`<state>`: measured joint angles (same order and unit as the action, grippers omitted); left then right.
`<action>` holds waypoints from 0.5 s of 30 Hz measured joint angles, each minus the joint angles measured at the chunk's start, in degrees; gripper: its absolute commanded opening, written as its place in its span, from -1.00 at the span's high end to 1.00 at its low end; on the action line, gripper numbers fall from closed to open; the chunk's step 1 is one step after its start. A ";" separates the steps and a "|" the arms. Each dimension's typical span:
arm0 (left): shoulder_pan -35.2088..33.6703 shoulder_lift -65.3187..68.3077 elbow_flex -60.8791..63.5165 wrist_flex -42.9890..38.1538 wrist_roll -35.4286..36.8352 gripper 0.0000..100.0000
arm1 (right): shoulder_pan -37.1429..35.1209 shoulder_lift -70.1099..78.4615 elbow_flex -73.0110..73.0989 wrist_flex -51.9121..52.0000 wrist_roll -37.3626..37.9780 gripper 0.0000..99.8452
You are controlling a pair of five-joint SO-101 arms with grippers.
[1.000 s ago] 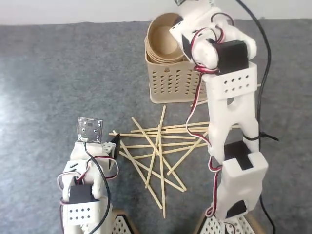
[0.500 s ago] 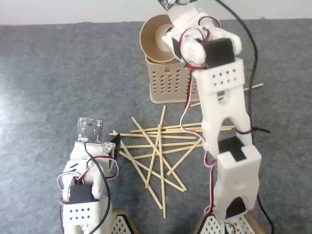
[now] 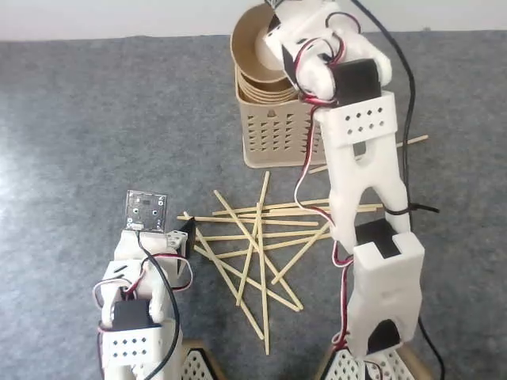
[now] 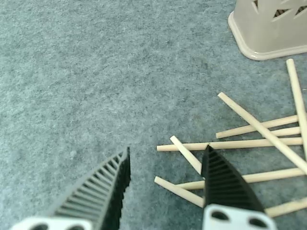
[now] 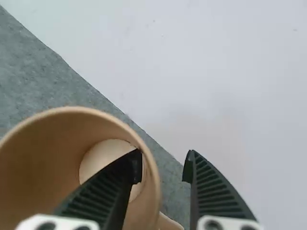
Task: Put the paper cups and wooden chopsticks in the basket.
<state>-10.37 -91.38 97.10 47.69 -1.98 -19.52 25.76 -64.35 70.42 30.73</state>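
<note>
Spreading under scattered chopsticks (image 3: pixel 253 237), grey carpet (image 3: pixel 95 119) meets a pale wall (image 3: pixel 119 16).

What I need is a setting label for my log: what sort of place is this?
Probably a robot test bench, not a kitchen: two white arms stand on a grey carpet-like mat, with loose chopsticks and a basket of paper cups before a plain wall.

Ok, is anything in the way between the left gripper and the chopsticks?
Nothing visible. The left gripper is open, and the nearest wooden chopsticks lie bare right beside one of its fingertips.
</note>
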 measured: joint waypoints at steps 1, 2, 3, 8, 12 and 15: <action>0.00 0.00 0.00 0.00 0.00 0.54 | 0.26 0.00 0.00 0.00 0.35 0.69; 0.00 0.00 0.00 0.00 0.00 0.54 | 0.53 0.00 0.00 0.00 0.53 0.69; 0.00 0.00 0.00 0.00 0.00 0.54 | 0.62 0.00 0.00 0.18 0.53 0.69; 0.00 0.00 0.00 0.00 0.00 0.54 | 0.35 0.00 0.00 5.63 0.88 0.98; 0.00 0.00 0.00 0.00 0.00 0.54 | -0.09 0.00 0.00 8.35 0.97 0.99; 0.00 0.00 0.00 0.00 0.00 0.54 | -0.18 0.00 0.00 10.11 0.97 0.99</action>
<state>-10.37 -91.38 97.10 47.69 -1.98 -19.69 25.76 -64.35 80.53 31.69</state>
